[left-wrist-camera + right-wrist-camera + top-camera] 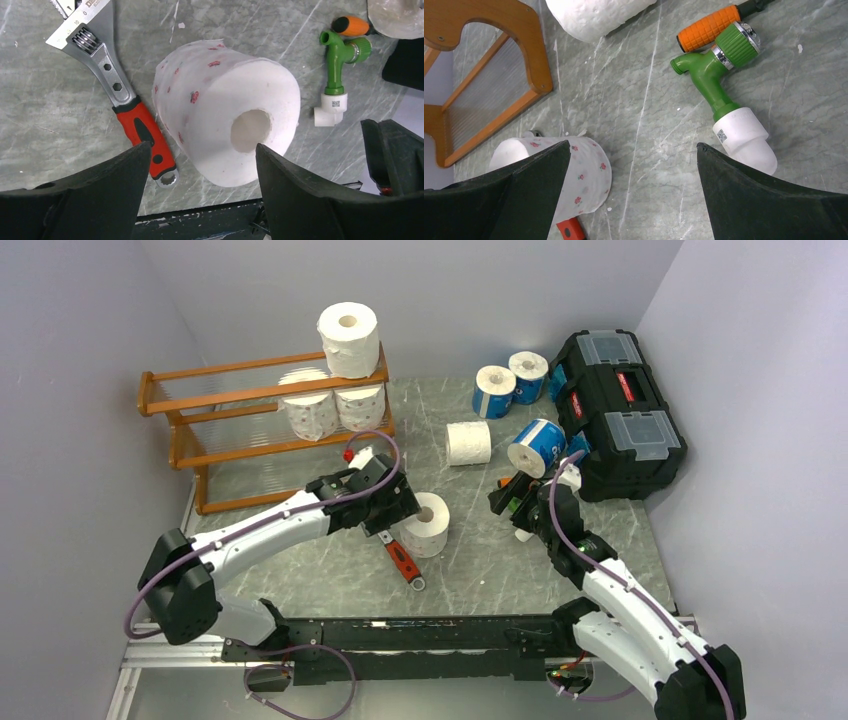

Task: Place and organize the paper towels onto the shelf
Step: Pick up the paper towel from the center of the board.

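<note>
my left gripper (pixel 202 148) is just short of the printed roll (pixel 220 105), jaws open, wrench (pixel 112 80) just beside it; my right gripper (pixel 633 146) gapes over the table (pixel 649 100).

The left arm (pixel 265 530) at lower left and right arm (pixel 625 595) at lower right had white shells, black joints, black fingers (pixel 310 200) and looping purple cables (pixel 376 433).
</note>
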Tool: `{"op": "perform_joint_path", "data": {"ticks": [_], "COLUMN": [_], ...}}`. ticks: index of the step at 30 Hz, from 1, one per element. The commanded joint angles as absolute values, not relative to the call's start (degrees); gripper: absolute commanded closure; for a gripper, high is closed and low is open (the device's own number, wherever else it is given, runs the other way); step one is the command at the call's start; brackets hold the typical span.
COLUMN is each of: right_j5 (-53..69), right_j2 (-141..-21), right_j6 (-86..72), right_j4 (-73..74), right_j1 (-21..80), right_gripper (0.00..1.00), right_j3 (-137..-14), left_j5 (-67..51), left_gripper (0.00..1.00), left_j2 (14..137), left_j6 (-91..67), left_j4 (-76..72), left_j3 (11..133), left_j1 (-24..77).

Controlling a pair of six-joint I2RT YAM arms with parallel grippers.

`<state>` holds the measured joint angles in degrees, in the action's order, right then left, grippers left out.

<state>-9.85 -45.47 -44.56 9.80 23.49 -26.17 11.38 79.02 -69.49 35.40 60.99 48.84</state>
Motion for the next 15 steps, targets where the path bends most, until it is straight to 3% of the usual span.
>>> {"op": "perform_joint_path", "data": {"ticks": [1, 15], "right_j5": [-9.49, -9.5], "right_j2": [-44.08, -43.69], "right_j6": [-43.64, -43.59], "right_j4": [8.14, 8.12], "right_j1": [23.27, 23.21], "right_gripper": [0.01, 0.01], "right_j3": [-26.35, -26.19], "left_j5": [10.78, 9.96], "left_gripper": [0.19, 0.27], "left_j2": [80.73, 84.54], "left_j6": [-72.51, -72.27], "left_j4": [37.07, 38.23], "left_j3": [63.45, 66.32], "left_j1": [49.15, 49.77]}}
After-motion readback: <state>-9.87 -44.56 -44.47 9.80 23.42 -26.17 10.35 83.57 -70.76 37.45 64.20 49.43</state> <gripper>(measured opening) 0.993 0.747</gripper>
